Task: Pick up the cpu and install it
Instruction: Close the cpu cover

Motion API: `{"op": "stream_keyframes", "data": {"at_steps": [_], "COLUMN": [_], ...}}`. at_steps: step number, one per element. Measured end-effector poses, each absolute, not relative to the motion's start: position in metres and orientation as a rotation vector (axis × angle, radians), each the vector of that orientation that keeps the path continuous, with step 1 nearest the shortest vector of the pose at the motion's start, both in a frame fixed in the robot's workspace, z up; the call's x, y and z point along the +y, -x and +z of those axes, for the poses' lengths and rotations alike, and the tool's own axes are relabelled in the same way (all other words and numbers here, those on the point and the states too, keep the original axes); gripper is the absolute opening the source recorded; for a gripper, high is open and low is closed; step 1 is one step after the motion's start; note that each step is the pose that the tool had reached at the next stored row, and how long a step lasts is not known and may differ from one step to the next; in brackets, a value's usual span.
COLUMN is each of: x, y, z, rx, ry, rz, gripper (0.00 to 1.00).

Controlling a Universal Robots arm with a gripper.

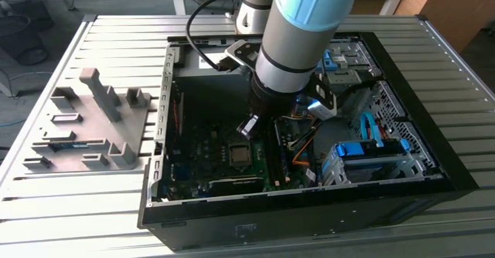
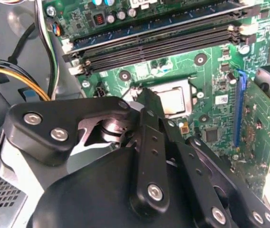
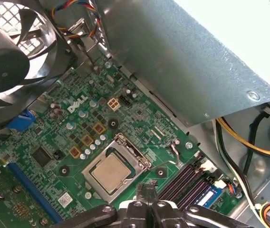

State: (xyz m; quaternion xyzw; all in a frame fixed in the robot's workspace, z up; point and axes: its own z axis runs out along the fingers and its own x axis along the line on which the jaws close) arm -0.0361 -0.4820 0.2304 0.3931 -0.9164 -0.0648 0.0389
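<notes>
The cpu (image 3: 110,172), a small square chip with a dull silver top, lies flat in the socket of the green motherboard (image 3: 54,137), inside the open metal frame. It also shows past the gripper's black links in the second wrist view, the cpu (image 2: 175,100). My gripper (image 3: 147,190) hangs just above the board beside the socket, towards the memory slots. Its fingertips are together and nothing is between them. In the exterior view the gripper (image 1: 249,126) reaches down into the open PC case (image 1: 433,171), right above the socket (image 1: 238,152).
A big grey power-supply box (image 3: 197,61) and a black fan (image 3: 11,52) stand close around the socket. Memory slots (image 2: 163,40) run along one side, with yellow and black cables (image 3: 254,142) nearby. A grey fixture tray (image 1: 89,124) lies outside the case on the exterior view's left.
</notes>
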Motion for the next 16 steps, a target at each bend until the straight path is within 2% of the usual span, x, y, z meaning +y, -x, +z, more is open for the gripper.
{"op": "stream_keyframes", "data": {"at_steps": [6,16], "x": [-0.482,-0.482], "y": [0.0363,0.0362], "z": [0.2295,0.2295], "rx": [-2.873,-2.887], "ry": [-1.237,-1.244], "rz": [-0.143,-0.133], "gripper": [0.1,0.1]}}
